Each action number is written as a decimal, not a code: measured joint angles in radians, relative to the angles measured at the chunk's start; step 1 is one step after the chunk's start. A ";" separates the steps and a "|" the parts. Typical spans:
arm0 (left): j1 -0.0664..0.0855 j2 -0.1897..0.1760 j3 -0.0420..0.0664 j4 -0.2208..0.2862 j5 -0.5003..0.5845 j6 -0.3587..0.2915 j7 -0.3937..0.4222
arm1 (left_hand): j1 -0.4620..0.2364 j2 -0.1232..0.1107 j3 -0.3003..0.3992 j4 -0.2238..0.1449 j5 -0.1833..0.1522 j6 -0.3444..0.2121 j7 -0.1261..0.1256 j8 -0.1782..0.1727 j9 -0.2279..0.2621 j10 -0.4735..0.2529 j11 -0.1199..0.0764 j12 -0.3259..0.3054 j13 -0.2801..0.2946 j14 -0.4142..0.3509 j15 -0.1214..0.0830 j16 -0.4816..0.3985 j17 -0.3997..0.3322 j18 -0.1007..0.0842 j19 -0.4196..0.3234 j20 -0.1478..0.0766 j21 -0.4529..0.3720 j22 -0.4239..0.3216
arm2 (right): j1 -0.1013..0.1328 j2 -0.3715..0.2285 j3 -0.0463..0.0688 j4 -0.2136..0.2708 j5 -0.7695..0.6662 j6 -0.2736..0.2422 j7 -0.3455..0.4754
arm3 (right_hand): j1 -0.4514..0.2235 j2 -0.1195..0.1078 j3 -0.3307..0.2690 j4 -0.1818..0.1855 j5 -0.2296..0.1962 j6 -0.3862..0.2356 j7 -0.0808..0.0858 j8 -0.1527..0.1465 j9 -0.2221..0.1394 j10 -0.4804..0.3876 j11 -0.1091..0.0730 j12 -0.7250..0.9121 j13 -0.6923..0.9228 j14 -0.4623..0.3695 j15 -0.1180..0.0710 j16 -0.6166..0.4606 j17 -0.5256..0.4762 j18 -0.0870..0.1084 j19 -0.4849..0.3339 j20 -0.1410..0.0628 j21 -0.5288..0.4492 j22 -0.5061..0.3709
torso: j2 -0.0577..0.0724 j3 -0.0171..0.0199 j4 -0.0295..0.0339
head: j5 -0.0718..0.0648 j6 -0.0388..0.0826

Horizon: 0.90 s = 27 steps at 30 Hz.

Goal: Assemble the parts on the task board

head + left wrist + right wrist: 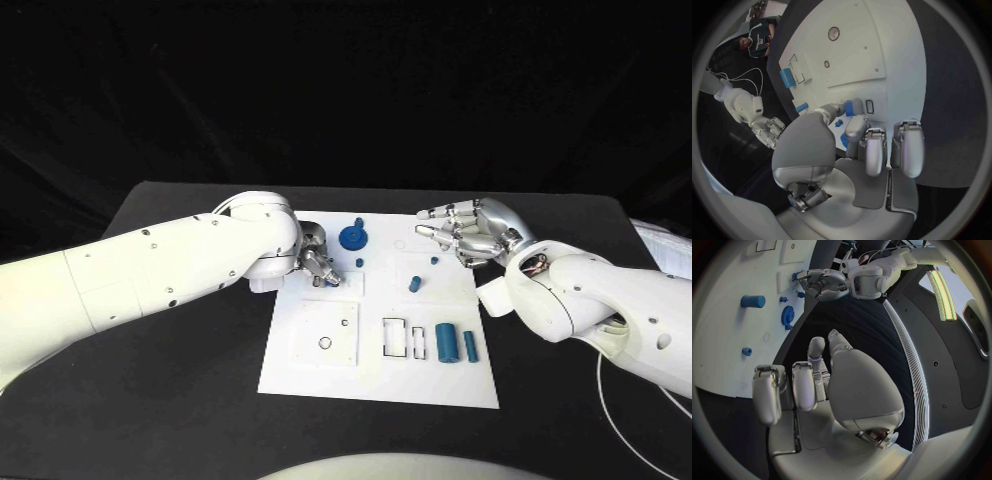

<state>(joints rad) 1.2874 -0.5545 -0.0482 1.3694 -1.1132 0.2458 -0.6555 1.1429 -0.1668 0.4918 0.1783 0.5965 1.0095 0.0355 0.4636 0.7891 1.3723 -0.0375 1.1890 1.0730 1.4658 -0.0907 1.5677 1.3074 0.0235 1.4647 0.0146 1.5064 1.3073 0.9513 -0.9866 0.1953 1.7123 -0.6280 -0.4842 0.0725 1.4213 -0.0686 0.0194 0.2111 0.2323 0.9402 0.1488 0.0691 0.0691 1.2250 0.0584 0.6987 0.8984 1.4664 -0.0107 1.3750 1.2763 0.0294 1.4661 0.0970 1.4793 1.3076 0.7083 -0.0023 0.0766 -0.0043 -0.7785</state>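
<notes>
I see the white board (379,375) in the middle of the black table (173,400), with a blue gear (353,239) just beyond my left hand (315,258) fingertips. That hand's fingers (856,125) pinch a small blue piece (857,106) over the board. Two blue cylinders (447,342) lie nearer me. My right hand (467,232) hovers at the board's far right edge, fingers loosely curled, holding nothing.

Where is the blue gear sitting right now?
In the head view the blue gear stands near the far edge of the task board, between the left hand and the right hand, closer to the left hand.
</notes>
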 measured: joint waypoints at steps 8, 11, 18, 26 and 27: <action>0.000 0.007 0.000 -0.005 -0.003 0.002 -0.003 | 0.000 0.000 0.001 -0.001 0.000 0.000 0.000 0.000 0.000 0.000 0.000 0.000 0.000 0.000 0.000 0.000 0.000 0.000 0.000 0.000 0.000 0.000 | 0.000 0.001 0.000 0.000 0.001 0.002 0.000 | 0.000 0.000 0.000 0.000 0.000 0.000 0.000 0.000 0.000 0.000 0.000 0.000 0.000 0.000 0.000 0.000 0.000 0.000 0.000 0.000 0.000 0.000 | 0.000 0.0003 0.0002 | 0.001 0.001; 0.000 0.012 0.000 -0.012 -0.003 0.005 -0.003 | 0.000 0.000 0.001 -0.001 0.006 0.000 0.000 0.000 0.001 0.000 0.000 0.000 0.000 0.000 0.000 0.000 0.000 0.000 0.000 0.000 0.000 0.000 | 0.000 0.001 0.000 0.000 0.002 0.002 0.000 | 0.000 0.000 0.000 0.000 0.000 0.000 0.000 0.000 0.000 0.000 0.000 0.000 0.000 0.000 0.000 0.000 0.000 0.000 0.000 0.000 0.000 0.000 | 0.000 0.0008 0.0002 | 0.002 0.001; 0.002 0.027 0.000 -0.035 0.002 0.026 -0.004 | -0.038 0.035 0.002 -0.002 0.007 0.006 0.001 0.000 0.003 0.008 -0.001 0.002 0.004 0.000 0.000 0.000 0.000 0.000 0.000 0.000 0.000 0.000 | 0.000 -0.001 0.000 0.004 0.002 0.003 0.000 | 0.000 0.000 -0.006 -0.006 0.000 0.000 0.000 0.000 0.000 0.000 0.000 0.000 -0.005 0.000 0.000 -0.004 -0.002 0.000 0.000 0.000 -0.004 0.000 | 0.000 0.0013 0.0001 | 0.002 -0.003; 0.004 0.044 -0.001 -0.059 0.017 0.052 -0.005 | -0.090 0.075 0.021 -0.021 -0.005 0.015 -0.004 -0.007 -0.001 0.011 -0.004 0.007 0.010 0.000 0.000 0.000 0.000 0.000 0.000 0.000 0.000 0.001 | 0.000 -0.004 0.000 0.007 0.002 0.004 -0.001 | 0.000 0.000 -0.006 -0.006 0.004 0.000 0.000 0.000 0.000 0.000 0.000 0.000 -0.007 0.000 0.000 -0.004 -0.002 0.000 0.000 0.000 -0.004 0.000 | 0.001 0.0015 -0.0012 | 0.003 -0.006; 0.004 0.045 0.000 -0.061 0.020 0.054 -0.005 | -0.095 0.076 0.028 -0.029 -0.010 0.016 -0.006 -0.008 -0.001 0.011 -0.004 0.007 0.011 0.000 0.000 0.000 0.000 0.000 0.000 0.000 0.000 0.001 | 0.000 -0.004 0.000 0.008 0.002 0.004 -0.001 | 0.000 0.000 -0.006 -0.006 0.004 0.000 0.000 0.000 0.000 0.000 0.000 0.000 -0.007 0.000 0.000 -0.004 -0.002 0.000 0.000 0.000 -0.004 0.000 | 0.001 0.0015 -0.0012 | 0.003 -0.006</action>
<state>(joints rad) 1.2912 -0.5093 -0.0485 1.3082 -1.0936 0.2996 -0.6600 1.0474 -0.0910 0.5198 0.1498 0.5861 1.0259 0.0297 0.4561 0.7880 1.3833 -0.0413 1.1963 1.0841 1.4657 -0.0908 1.5677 1.3073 0.0234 1.4648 0.0146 1.5064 1.3081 0.9511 -0.9906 0.1953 1.7198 -0.6265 -0.4797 0.0715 1.4213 -0.0686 0.0139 0.2056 0.2365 0.9402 0.1488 0.0691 0.0691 1.2250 0.0584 0.6987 0.8919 1.4665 -0.0107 1.3708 1.2740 0.0294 1.4661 0.0970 1.4756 1.3073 0.7092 -0.0008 0.0755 -0.0016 -0.7849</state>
